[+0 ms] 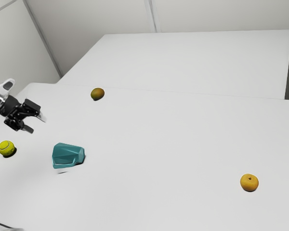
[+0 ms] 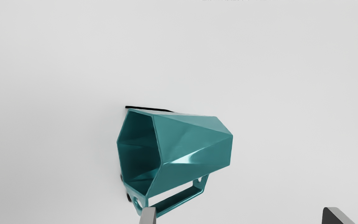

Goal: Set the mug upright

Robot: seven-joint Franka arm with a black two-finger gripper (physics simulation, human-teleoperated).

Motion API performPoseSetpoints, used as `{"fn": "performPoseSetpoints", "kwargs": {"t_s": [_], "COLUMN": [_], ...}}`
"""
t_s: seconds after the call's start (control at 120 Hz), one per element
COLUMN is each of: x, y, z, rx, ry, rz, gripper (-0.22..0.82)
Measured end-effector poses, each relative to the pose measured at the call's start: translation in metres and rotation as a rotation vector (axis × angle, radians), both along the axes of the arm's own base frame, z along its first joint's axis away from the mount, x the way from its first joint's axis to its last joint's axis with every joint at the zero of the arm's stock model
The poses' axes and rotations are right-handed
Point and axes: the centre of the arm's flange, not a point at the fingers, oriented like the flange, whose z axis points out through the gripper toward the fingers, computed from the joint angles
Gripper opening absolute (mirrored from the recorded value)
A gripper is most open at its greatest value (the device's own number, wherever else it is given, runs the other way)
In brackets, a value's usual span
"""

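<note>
Exterior view: a teal mug [image 1: 67, 155] lies on its side on a white table [image 1: 173, 144], near a raised black gripper [image 1: 35, 123] with its fingers spread wide. A tennis ball [image 1: 6, 148] sits near the mug, a brownish fruit [image 1: 97, 94] near the table's far edge and an orange fruit [image 1: 249, 182] well apart, toward the exterior view's right. Wrist view: the mug's handle [image 2: 179, 201] runs partly behind one fingertip [image 2: 148, 215].

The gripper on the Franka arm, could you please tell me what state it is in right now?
Gripper: open, its fingers wide apart, holding nothing; the teal mug lies on its side on the table.
</note>
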Motion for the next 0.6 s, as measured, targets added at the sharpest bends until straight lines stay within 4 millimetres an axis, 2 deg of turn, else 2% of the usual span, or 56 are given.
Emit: {"fn": "performPoseSetpoints", "kwargs": {"t_s": [0.108,0.283,0.6], "x": [-0.007,-0.011,-0.017], "y": [0.005,0.013,0.023], "z": [-0.024,-0.052,-0.092], "rx": [-0.039,-0.073,-0.126], "ry": [-0.054,-0.124,-0.181], "rz": [0.005,-0.012,-0.037], "gripper": [0.58,0.58,0.58]}}
